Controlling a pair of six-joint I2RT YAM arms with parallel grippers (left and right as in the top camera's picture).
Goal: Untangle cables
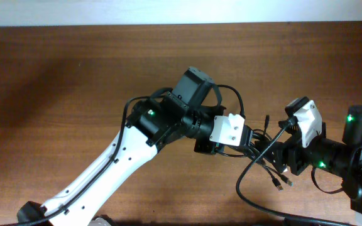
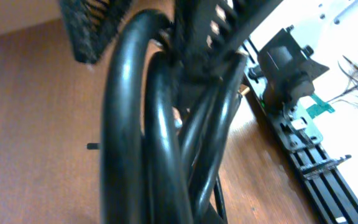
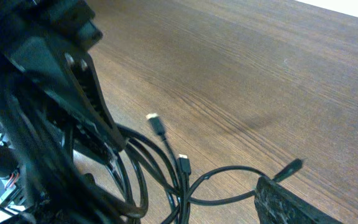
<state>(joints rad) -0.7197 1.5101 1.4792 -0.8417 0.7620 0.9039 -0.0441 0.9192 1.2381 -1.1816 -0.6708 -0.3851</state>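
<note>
Brown wood-grain surface (image 1: 55, 94) fills the overhead view, with a pale wall strip along 12 o'clock. The cables (image 1: 264, 154) sit toward 4 o'clock of the frame, a loose black tangle between the two arms. The right wrist camera's own cable loops out toward 6 o'clock, and small plugs (image 1: 280, 183) trail at the near edge. The left fingers (image 2: 95, 28) come in from 9 o'clock of the tangle. Several strands run between them, right up against the wrist camera, but I cannot tell whether they are pinched or merely threaded through. The right fingers (image 3: 79, 74) approach from 3 o'clock and stand wide apart with nothing in them. They straddle the strands and two plug ends (image 3: 156, 122) that hang above the wood. The cords look thin, light and limp, with smooth jackets that will likely slide through a loose pinch and spring back into curls. The plugs are the only stiff parts and may snag in a loop. A good hold would probably be on a single strand just behind a plug, away from the crossing, so the end can be drawn free without tightening the knot.
</note>
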